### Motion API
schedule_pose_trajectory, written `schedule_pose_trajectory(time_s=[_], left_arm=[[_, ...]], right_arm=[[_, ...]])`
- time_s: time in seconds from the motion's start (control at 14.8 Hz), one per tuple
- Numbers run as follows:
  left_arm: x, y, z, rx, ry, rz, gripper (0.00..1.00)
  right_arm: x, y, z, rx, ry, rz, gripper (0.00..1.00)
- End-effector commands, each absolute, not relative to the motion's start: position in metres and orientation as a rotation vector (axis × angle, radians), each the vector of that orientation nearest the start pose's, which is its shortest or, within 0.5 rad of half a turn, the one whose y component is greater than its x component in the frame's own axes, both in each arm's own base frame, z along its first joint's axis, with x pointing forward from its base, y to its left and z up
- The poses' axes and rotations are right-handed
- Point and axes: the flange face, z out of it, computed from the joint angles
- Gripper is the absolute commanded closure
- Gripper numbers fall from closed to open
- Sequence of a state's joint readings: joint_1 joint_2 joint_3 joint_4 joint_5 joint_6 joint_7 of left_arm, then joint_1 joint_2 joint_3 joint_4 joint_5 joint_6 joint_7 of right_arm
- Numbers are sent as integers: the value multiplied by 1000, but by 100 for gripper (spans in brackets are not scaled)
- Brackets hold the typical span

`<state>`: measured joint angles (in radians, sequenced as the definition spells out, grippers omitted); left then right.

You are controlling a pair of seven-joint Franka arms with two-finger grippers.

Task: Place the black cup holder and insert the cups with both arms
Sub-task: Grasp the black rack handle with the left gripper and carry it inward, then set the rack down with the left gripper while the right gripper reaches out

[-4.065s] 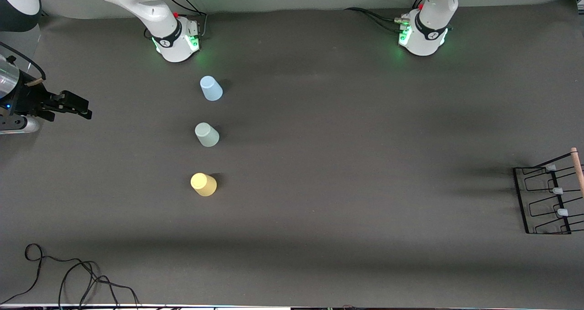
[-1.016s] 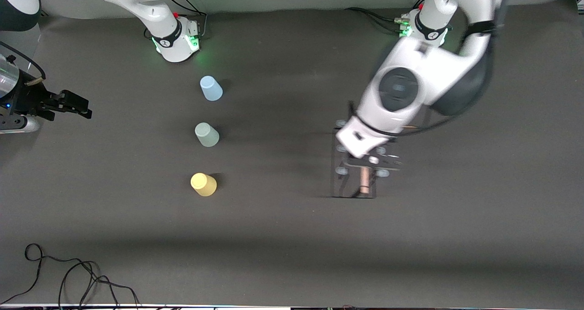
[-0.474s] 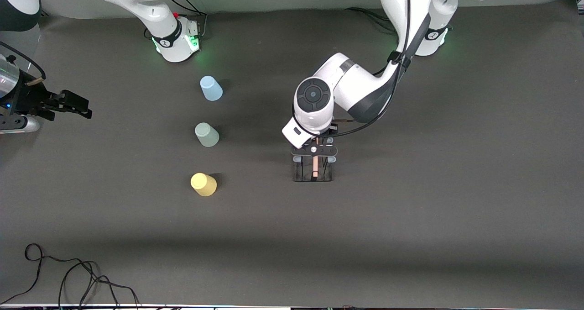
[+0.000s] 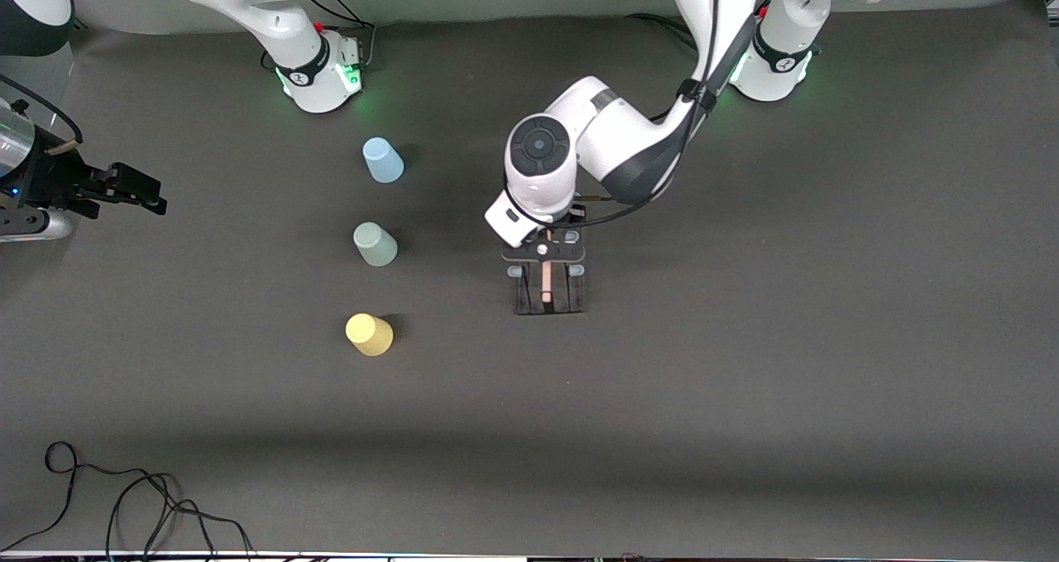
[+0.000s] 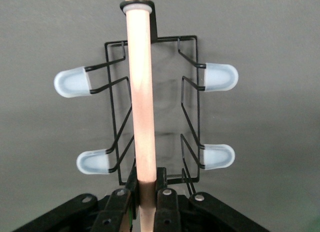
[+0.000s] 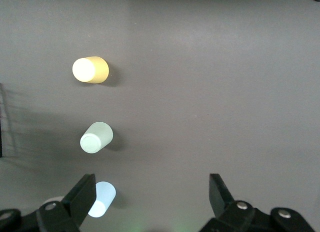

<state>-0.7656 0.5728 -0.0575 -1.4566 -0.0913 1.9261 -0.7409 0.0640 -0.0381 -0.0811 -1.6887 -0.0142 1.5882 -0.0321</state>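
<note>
**Black rack held over mid-table**

Pastel cups stand upside down in a row on the grey table: light blue cup, grey-green cup, yellow cup nearest the front camera. Loose cables lie at the table's near edge. The left gripper is clamped on the wooden rod of the black cup holder, which is toward the left arm's end from the cups. The right gripper waits with fingers spread wide, holding nothing.

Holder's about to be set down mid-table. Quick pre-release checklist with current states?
1. Left gripper shut on the wooden rod of the black cup holder: ok.
2. Holder base flat on table: cannot tell.
3. Prongs free of cups: ok.
4. Light blue cup, grey-green cup, yellow cup standing upside down, apart from holder: ok.
5. Right gripper open, waiting over the table's right-arm end: ok.
</note>
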Motion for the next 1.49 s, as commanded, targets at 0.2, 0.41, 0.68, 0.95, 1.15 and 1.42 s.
schedule_pose_trajectory(time_s=[0.2, 0.41, 0.68, 0.95, 1.15, 1.42], left_arm=[[476, -510, 348, -3140, 25, 240, 81], [482, -503, 351, -3139, 26, 235, 18], [529, -438, 407, -3164, 32, 210, 4], [569, -350, 456, -3117, 145, 154, 1], [600, -279, 480, -3116, 141, 93, 1], [621, -214, 489, -3030, 114, 10, 1]], right_arm=[[534, -11, 598, -3137, -22, 89, 0], [534, -6, 596, -3098, -15, 85, 0], [533, 24, 598, -3018, 122, 84, 0], [528, 89, 575, -3031, 230, 97, 0], [511, 112, 540, -3028, 260, 76, 0], [478, 116, 476, -3019, 251, 9, 0]])
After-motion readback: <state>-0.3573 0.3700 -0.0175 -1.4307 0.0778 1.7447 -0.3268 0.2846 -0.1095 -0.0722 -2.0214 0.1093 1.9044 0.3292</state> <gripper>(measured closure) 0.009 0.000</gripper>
